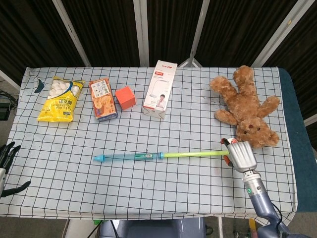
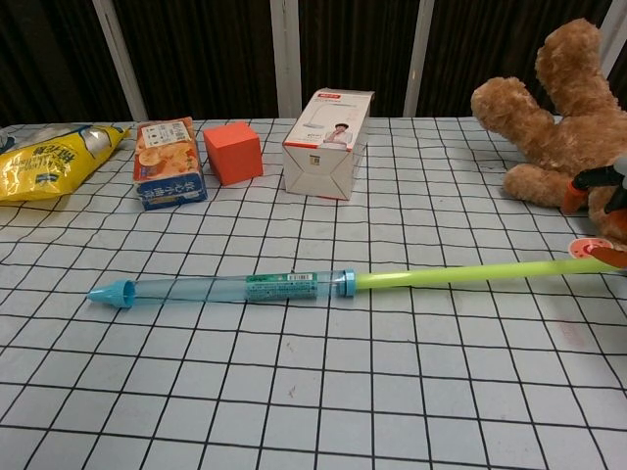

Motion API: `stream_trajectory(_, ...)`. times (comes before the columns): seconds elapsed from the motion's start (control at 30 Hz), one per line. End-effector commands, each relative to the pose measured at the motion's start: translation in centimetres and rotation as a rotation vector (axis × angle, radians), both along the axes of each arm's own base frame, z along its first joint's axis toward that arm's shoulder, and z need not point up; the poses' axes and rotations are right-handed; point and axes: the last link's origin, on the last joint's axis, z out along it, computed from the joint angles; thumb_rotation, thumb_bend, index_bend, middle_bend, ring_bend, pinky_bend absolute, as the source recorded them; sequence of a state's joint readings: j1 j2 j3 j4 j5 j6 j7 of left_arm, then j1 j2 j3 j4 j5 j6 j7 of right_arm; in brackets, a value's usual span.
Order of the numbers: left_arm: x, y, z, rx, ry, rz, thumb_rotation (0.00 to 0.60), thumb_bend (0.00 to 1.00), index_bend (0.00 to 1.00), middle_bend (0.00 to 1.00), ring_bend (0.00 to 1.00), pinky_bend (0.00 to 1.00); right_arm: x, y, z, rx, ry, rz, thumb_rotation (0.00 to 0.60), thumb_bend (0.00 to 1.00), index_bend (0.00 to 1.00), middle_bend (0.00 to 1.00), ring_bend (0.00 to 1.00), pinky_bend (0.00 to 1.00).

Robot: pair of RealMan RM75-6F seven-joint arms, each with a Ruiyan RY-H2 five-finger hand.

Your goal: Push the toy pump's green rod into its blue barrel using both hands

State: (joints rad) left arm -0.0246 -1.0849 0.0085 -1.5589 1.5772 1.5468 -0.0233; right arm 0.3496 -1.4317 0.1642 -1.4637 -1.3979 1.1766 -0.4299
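The toy pump lies across the middle of the table. Its blue barrel [image 1: 130, 156] [image 2: 230, 289] points left, and the green rod [image 1: 195, 154] [image 2: 460, 274] sticks far out of it to the right. My right hand [image 1: 241, 156] sits at the rod's right end and covers that end from above. Its orange-tipped fingers [image 1: 225, 142] [image 2: 586, 186] are spread on either side of the rod, not closed on it. My left hand [image 1: 7, 168] hangs off the table's left edge, far from the barrel, with its fingers apart and holding nothing.
A brown teddy bear [image 1: 247, 106] lies just behind my right hand. Along the back stand a white box [image 1: 160, 89], an orange cube [image 1: 125, 96], an orange snack box [image 1: 102, 99] and a yellow snack bag [image 1: 60, 99].
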Motion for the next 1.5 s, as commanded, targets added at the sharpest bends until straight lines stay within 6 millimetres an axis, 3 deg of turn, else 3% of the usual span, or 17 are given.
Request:
stream_trajectory(0.03, 0.0, 0.0, 0.0, 0.001, -0.002, 0.000, 0.600, 0.09, 0.00, 0.00, 0.00, 0.00, -0.5, 0.0, -0.2, 0.004, 0.030, -0.014, 0.600, 0.34, 0.39, 0.97, 0.99, 0.78)
stream_trajectory(0.37, 0.1, -0.1, 0.0, -0.005, -0.008, -0.004, 0.600, 0.09, 0.00, 0.00, 0.00, 0.00, -2.0, 0.1, -0.7, 0.002, 0.099, -0.043, 0.600, 0.34, 0.48, 0.98, 1.00, 0.78)
stream_trajectory(0.7, 0.2, -0.1, -0.1, 0.001, 0.004, -0.004, 0.600, 0.09, 0.00, 0.00, 0.00, 0.00, -3.3, -0.8, -1.5, -0.002, 0.138, -0.061, 0.600, 0.34, 0.48, 0.98, 1.00, 0.78)
stream_trajectory(1.5, 0.2, -0.1, -0.1, 0.006, 0.006, -0.002, 0.600, 0.09, 0.00, 0.00, 0.00, 0.00, -4.9, -1.5, -0.9, -0.015, 0.194, -0.140, 0.600, 0.34, 0.53, 0.99, 1.00, 0.78)
